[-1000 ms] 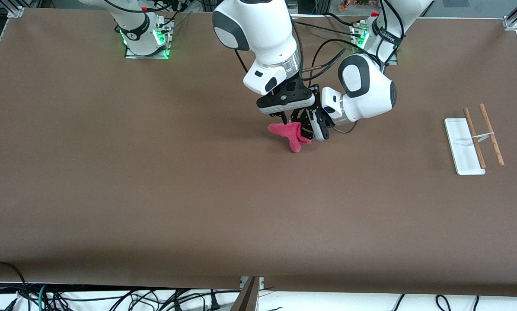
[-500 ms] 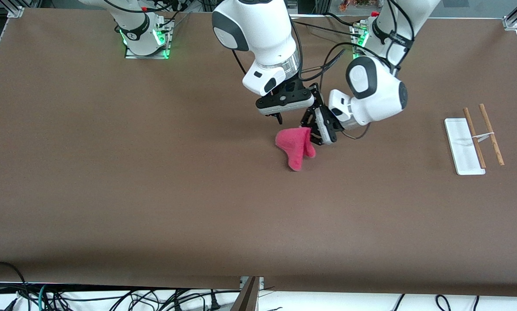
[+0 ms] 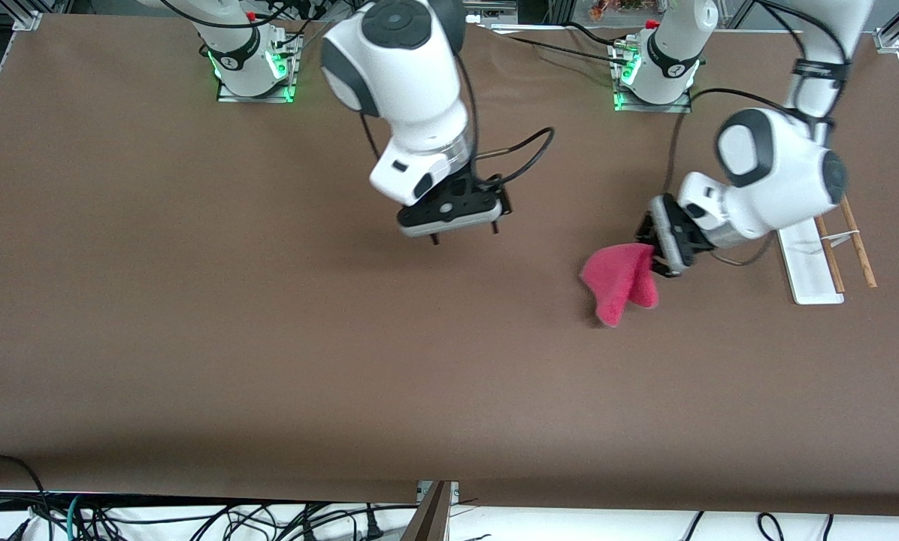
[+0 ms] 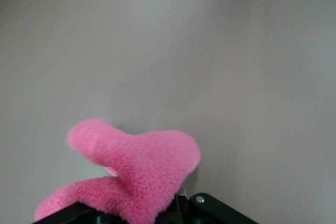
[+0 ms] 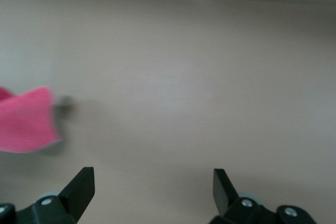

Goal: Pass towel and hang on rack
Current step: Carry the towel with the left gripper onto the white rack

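The pink-red fuzzy towel (image 3: 619,280) hangs folded from my left gripper (image 3: 654,259), which is shut on its upper edge and holds it above the table, a short way from the rack toward the right arm's end. In the left wrist view the towel (image 4: 131,174) fills the space at the jaws. The rack (image 3: 808,255) has a flat white base and two thin wooden rods (image 3: 825,240) at the left arm's end of the table; my left arm overlaps part of it. My right gripper (image 3: 464,234) is open and empty above the table's middle. The towel also shows in the right wrist view (image 5: 26,120).
The brown table (image 3: 269,338) is bare apart from the rack. The two arm bases with green lights stand along the edge farthest from the front camera. Cables lie below the table's near edge.
My right gripper opened wider and drew back toward its own end. My left gripper carried the towel toward the rack.
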You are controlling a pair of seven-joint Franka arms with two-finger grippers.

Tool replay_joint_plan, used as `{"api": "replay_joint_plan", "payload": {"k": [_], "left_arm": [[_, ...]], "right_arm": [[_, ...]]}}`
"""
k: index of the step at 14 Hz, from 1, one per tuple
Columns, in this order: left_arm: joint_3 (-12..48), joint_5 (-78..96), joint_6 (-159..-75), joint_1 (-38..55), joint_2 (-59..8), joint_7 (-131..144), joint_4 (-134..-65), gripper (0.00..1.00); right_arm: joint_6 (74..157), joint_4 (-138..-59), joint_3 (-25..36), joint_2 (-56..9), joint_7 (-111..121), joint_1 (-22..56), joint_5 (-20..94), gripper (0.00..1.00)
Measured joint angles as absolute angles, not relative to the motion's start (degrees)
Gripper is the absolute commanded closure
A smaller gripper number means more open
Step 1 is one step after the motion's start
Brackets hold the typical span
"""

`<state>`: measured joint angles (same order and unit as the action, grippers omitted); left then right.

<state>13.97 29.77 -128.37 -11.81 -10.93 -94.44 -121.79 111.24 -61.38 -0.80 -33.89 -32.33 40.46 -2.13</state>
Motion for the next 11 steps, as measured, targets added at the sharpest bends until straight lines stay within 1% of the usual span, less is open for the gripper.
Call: {"api": "replay_joint_plan", "payload": {"k": [3, 5, 7, 10, 11], "left_arm": [[13.57, 22.38, -117.01, -23.10, -16.68, -107.26, -112.77, 1.00], [13.55, 17.12, -112.47, -29.01, -21.11, -112.93, -106.46, 1.00], [13.57, 14.96, -110.79, -34.21, -24.10, -120.09, -102.51, 1.00], [13.53, 14.82, -109.65, -41.50, -27.86, -132.02, -98.18, 1.00], [13.53, 14.76, -107.74, -43.58, -29.00, -134.75, -96.04, 1.00]], "right_arm": [[104.83, -61.23, 0.42, -31.76, -25.67, 35.60, -2.14, 0.00], [100.41, -61.22, 1.58, -30.69, -22.07, 33.01, -2.14, 0.00], [97.10, -61.23, 4.10, -30.41, -18.25, 31.81, -2.13, 0.00], [96.21, -61.14, 10.27, -29.77, -16.55, 31.49, -2.13, 0.00], [95.96, -61.14, 12.30, -29.36, -16.30, 31.39, -2.13, 0.00]]}}
